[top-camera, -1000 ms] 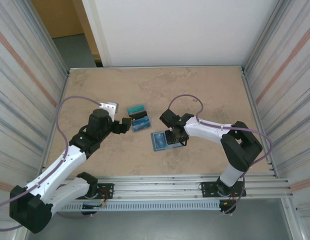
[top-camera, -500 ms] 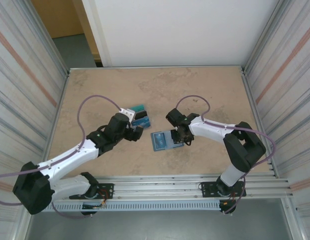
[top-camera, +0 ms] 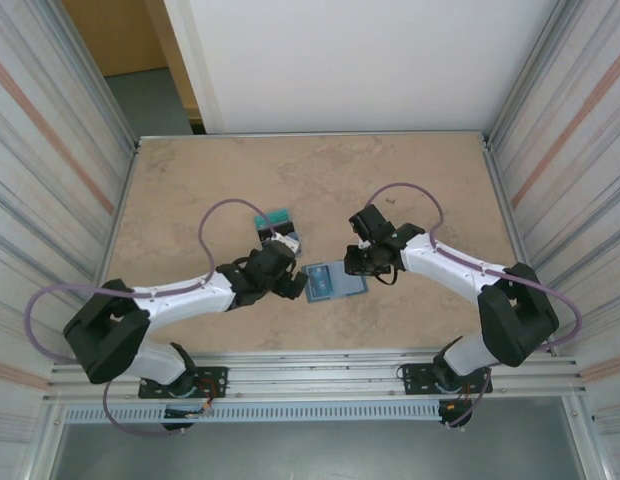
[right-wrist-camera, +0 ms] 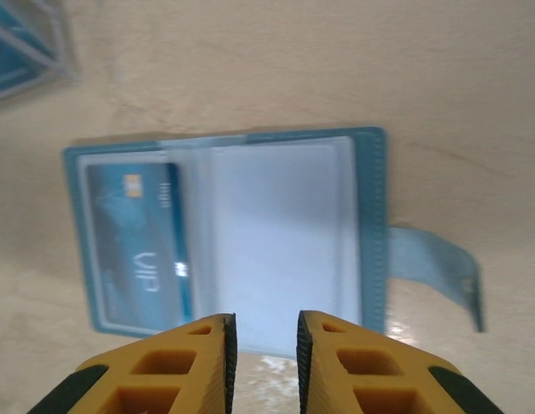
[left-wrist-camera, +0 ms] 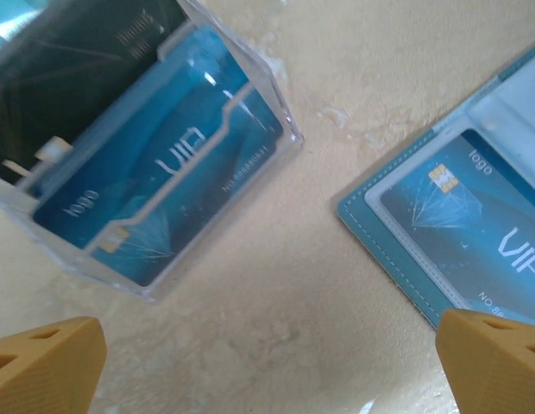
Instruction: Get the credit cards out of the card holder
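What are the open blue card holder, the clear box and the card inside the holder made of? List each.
Open steel-blue card holder: looks like soft matte faux leather, stitched edge; glossy clear film sleeves. Clear rectangular box: hard transparent plastic, perhaps acrylic, glinting sharp edges. Blue VIP card: probably glossy plastic, gold chip.

Your left arm [top-camera: 180, 298] and right arm [top-camera: 445, 262] wear white shells between black joint housings, and each trails a thin purple cable [top-camera: 230, 203]. On the right gripper [right-wrist-camera: 263, 345] your fingers [right-wrist-camera: 177, 366] are mustard-yellow plastic with hollow pockets and dark strips along the inner edges (the left gripper [left-wrist-camera: 269, 354] has the same yellow tips). Both bases [top-camera: 185, 380] are black.
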`<action>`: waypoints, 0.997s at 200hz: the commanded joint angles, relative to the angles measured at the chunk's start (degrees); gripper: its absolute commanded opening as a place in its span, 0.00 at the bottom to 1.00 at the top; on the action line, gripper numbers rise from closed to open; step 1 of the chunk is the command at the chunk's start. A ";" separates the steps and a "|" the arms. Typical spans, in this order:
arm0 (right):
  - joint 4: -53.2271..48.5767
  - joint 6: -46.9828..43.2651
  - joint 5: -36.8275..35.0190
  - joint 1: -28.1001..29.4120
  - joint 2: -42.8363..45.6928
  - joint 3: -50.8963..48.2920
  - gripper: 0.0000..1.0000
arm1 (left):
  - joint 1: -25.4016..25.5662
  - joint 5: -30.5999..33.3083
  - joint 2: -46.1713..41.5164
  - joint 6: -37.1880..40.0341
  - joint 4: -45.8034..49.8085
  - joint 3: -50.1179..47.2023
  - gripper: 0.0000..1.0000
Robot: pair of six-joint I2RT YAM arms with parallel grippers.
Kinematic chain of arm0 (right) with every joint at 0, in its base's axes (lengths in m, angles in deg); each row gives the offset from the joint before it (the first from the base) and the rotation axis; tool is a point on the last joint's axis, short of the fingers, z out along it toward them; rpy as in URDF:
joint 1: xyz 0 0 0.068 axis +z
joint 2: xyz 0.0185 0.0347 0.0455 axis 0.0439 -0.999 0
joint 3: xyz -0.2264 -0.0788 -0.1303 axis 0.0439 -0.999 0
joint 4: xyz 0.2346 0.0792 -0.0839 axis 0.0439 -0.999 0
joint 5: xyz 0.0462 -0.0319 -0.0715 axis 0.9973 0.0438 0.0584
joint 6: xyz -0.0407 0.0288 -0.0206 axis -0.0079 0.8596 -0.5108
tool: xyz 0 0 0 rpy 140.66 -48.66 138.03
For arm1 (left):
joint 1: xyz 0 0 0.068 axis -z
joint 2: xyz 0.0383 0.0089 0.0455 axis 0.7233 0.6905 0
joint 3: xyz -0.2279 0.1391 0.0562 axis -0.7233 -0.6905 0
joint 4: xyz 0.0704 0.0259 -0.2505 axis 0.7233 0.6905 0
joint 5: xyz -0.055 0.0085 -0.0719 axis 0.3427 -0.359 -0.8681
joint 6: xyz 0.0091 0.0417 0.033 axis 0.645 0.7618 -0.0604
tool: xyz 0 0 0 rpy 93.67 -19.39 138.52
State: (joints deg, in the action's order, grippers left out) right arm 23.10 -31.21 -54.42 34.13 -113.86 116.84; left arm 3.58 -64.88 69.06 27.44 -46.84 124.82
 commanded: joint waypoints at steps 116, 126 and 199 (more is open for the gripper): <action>9.36 3.82 13.30 0.87 -10.17 0.84 0.20 | 1.31 -0.46 9.66 -3.14 -6.77 1.98 0.99; 9.44 3.81 13.40 1.22 -10.75 1.01 0.20 | 1.26 -0.71 9.96 -3.14 -6.71 2.13 0.99; 10.17 4.43 14.47 1.94 -14.62 1.41 0.20 | 1.66 -0.21 11.12 -3.14 -4.77 2.57 0.99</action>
State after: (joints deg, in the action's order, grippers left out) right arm 32.98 -27.88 -40.94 35.72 -127.11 116.91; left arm 4.56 -65.39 79.46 25.45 -52.94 125.96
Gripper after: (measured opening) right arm 0.198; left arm 0.986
